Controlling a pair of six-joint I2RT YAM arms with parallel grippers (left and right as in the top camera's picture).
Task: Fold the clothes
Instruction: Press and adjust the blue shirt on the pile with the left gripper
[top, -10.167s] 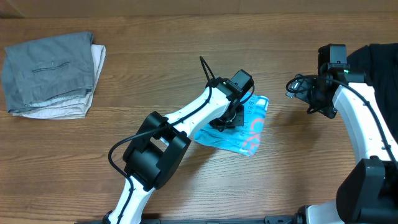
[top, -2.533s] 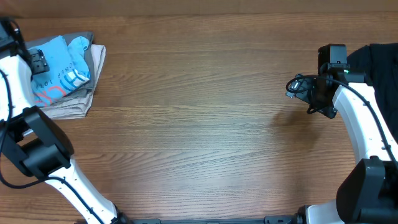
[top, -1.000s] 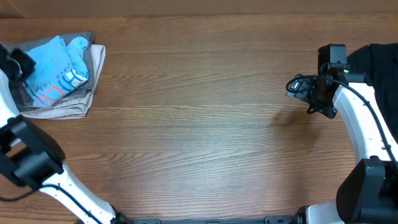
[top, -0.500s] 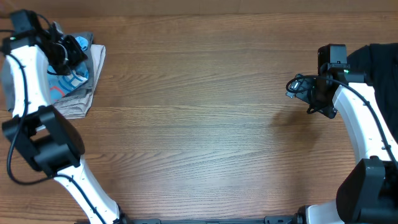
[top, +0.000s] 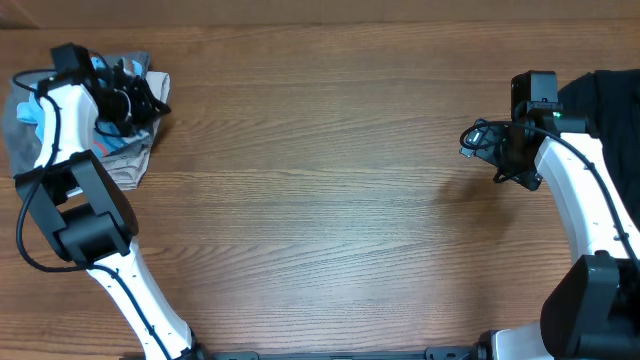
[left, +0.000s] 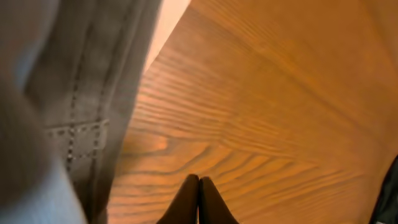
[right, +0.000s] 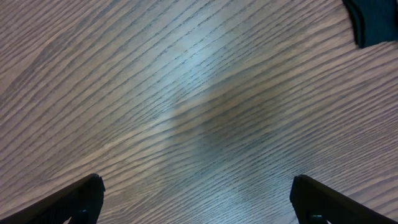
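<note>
Hanging shut and empty: left gripper (left: 199, 198), fingertips pressed together with nothing between them, poised over the right edge of the stack of grey folded garments (top: 20, 120), bare wooden table (left: 280, 93) beneath the tips

Item 1, T-shirt (top: 110, 140): light blue, folded to a small bundle, lying on top of that stack at the table's far left; largely hidden by the left arm, with patches of blue and coral showing beside it

Item 2, right gripper (right: 198, 202): jaws spread wide, holding nothing, over bare wood at the far right, near a black cloth (top: 610, 95)

Change, last 1 second: left jaws finished closing; the arm swung in from the table's left edge across the stack

Change, 10 seconds: shirt then lay at table centre under the left gripper, and the stack carried grey cloth only; right arm unmoved

Reading: this shirt looks folded and stacked, and the left arm is probably clearing away
</note>
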